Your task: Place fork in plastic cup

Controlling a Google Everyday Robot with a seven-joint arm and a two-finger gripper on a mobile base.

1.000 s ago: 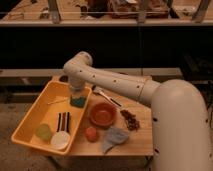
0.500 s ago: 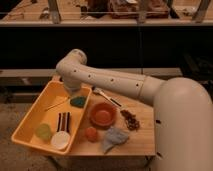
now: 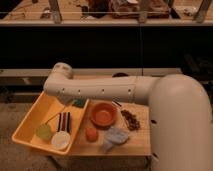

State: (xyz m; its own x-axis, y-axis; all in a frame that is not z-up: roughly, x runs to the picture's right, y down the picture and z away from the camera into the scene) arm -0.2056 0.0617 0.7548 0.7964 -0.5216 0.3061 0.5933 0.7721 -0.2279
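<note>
The fork [image 3: 55, 118] is a thin pale line held slanted by my gripper over the yellow tray [image 3: 30, 125], its lower end close above the plastic cup [image 3: 44, 132]. The cup is small, round and translucent light green, and stands in the tray's front part. My gripper [image 3: 70, 102] hangs below the white arm's wrist over the tray's back right part, holding the fork's upper end. The arm [image 3: 100, 90] hides the back of the tray.
A white round cup [image 3: 61, 141] and dark striped utensils [image 3: 64, 121] are in the tray, with a green object [image 3: 79, 103] at its right rim. On the wooden table [image 3: 140, 142] are an orange bowl [image 3: 103, 114], an orange ball [image 3: 91, 134], a blue-grey cloth [image 3: 115, 137] and brown pieces [image 3: 131, 119].
The arm has swung left, and the gripper has moved from the tray's right rim to a spot further over the tray. The thin fork now shows below it.
</note>
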